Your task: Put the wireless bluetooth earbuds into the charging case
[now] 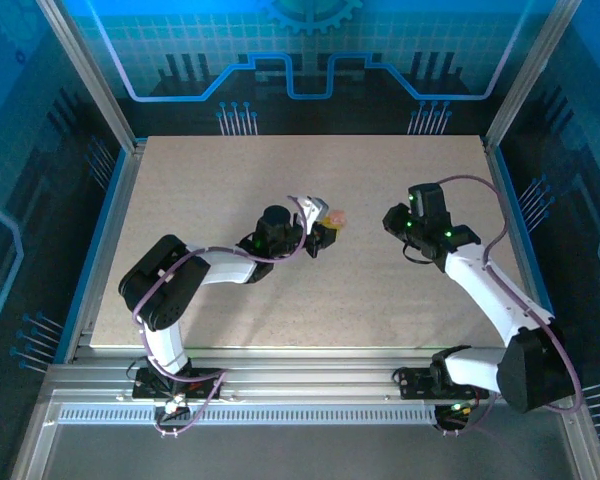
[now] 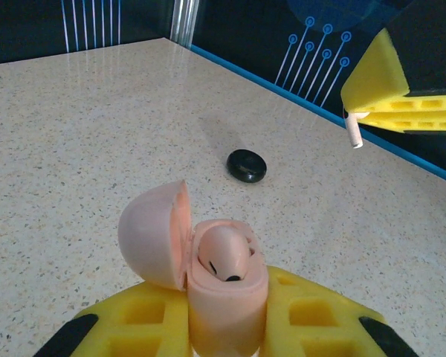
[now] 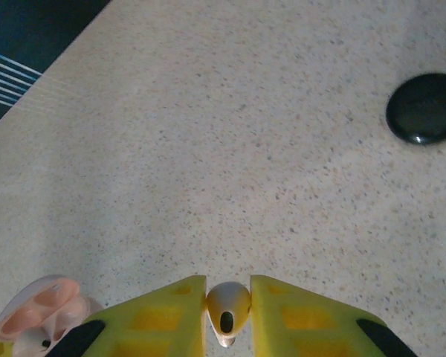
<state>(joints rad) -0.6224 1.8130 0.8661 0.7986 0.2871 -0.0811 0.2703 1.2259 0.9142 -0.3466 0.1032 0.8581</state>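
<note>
The charging case [image 2: 227, 312] is pale pink and stands upright between the yellow fingers of my left gripper [image 2: 227, 323], which is shut on it. Its lid [image 2: 152, 234] hangs open to the left. One pale pink earbud [image 2: 224, 253] sits in the case. My right gripper [image 3: 228, 297] is shut on a second pale earbud [image 3: 228, 305], held above the table to the right of the case [image 3: 37, 316]. In the left wrist view that earbud's stem [image 2: 353, 134] pokes down from a right finger [image 2: 390, 78]. From above, the left gripper [image 1: 322, 232] and right gripper [image 1: 393, 220] face each other at mid-table.
A small black round disc [image 2: 247, 165] lies on the speckled tabletop beyond the case, also at the upper right of the right wrist view as a black disc [image 3: 424, 108]. Blue-lit walls and a metal frame [image 1: 110, 200] bound the table.
</note>
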